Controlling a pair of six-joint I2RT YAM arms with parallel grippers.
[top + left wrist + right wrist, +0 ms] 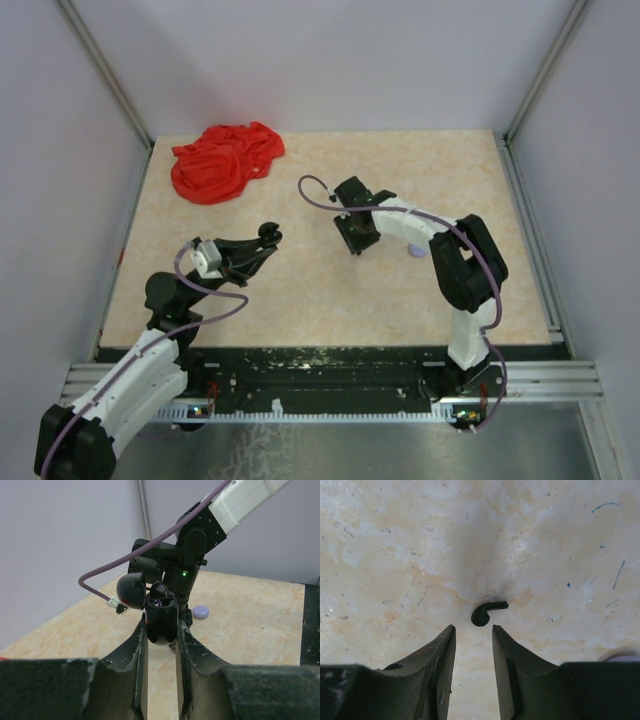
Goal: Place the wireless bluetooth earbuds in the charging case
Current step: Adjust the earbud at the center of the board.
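My left gripper (266, 236) is shut on a black charging case (161, 622) and holds it above the table with its lid (131, 591) open to the left. My right gripper (358, 238) points down at the table's middle, open and empty. In the right wrist view a small black earbud (485, 613) lies on the table just beyond the open fingertips, its stem pointing right. The right gripper (473, 630) is not touching it. In the top view the earbud is hidden under the right gripper.
A red cloth (225, 160) lies bunched at the far left. A lavender round case (201, 612) sits on the table beside the right arm (187, 572) and shows partly in the top view (415, 251). Grey walls enclose the table.
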